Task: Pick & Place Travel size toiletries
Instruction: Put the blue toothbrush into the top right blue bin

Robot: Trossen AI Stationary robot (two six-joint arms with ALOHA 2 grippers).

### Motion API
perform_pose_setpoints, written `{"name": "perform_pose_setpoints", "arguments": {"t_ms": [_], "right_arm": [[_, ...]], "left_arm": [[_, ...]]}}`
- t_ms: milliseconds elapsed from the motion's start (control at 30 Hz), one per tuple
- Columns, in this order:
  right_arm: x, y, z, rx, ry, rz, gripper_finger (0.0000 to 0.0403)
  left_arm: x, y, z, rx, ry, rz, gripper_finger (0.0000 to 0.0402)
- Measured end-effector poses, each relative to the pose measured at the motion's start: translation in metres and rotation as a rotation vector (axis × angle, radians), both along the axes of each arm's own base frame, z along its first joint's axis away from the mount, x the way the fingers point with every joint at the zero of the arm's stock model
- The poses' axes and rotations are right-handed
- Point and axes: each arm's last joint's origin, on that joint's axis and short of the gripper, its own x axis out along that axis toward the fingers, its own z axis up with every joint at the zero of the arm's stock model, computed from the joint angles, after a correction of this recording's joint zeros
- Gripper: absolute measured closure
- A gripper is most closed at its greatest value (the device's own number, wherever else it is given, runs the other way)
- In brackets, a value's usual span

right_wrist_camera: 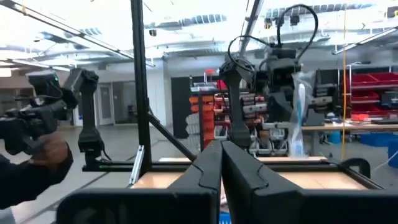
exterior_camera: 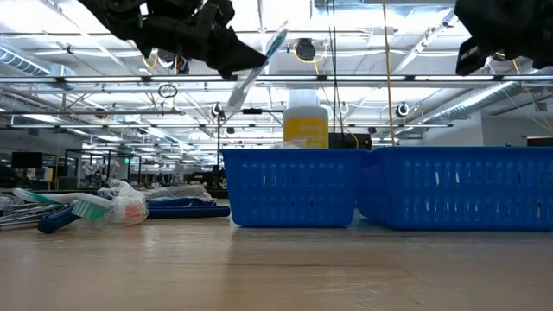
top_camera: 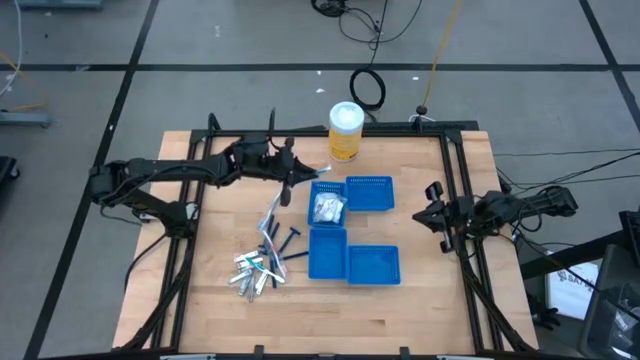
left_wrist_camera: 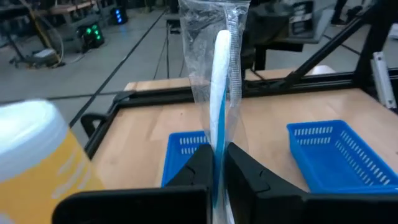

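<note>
1. The left gripper (left_wrist_camera: 219, 163) hangs above the table, its fingers (left_wrist_camera: 198, 167) pinched together on a toothbrush (left_wrist_camera: 221, 74) sealed in a clear wrapper.
2. The toothbrush runs out forward from between the fingertips, its white and blue handle caught in the narrow slit between them, with the wrapper standing well past the tips.
3. In the high view the left gripper (top_camera: 290, 172) is over the wood just beside the tray with packets (top_camera: 328, 208), near the yellow canister (top_camera: 345, 131).
4. From table height the toothbrush (exterior_camera: 253, 72) slants in the air, clear of everything below, with the canister (exterior_camera: 306, 123) behind the trays.
5. Past the left fingertips lie two blue trays: one tray (left_wrist_camera: 183, 152) straight beyond them, another tray (left_wrist_camera: 336, 155) off to one side.
6. The remaining toiletries (top_camera: 262, 262) lie in a loose pile on the wood, well apart from the left fingers, with dark blue sticks (top_camera: 289, 240) at the pile's edge.
7. In the low view that pile (exterior_camera: 82, 207) rests on the tabletop beside the trays.
8. The right gripper (top_camera: 432, 212) waits at the table's right edge, its fingers (right_wrist_camera: 208, 163) pressed shut with nothing between them, well apart from the trays.
</note>
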Motion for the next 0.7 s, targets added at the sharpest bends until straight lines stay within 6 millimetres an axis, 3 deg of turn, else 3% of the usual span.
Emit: {"name": "perform_pose_setpoints", "arguments": {"t_ms": [167, 333, 433, 700], "right_arm": [[-0.001, -0.005, 0.005, 0.048, -0.044, -0.161, 0.0399], [0.001, -0.016, 0.004, 0.107, 0.0, -0.566, 0.0399], [0.005, -0.017, 0.003, 0.118, 0.013, -0.583, 0.0399], [0.016, -0.018, 0.014, 0.148, -0.12, -0.435, 0.0399]], "left_arm": [[0.003, 0.006, -0.007, -0.037, 0.016, 0.007, 0.0396], [0.01, 0.002, -0.014, -0.052, 0.025, -0.038, 0.0387], [0.013, -0.001, -0.017, -0.062, 0.028, -0.049, 0.0396], [0.021, -0.014, -0.021, -0.056, 0.022, -0.094, 0.0394]]}}
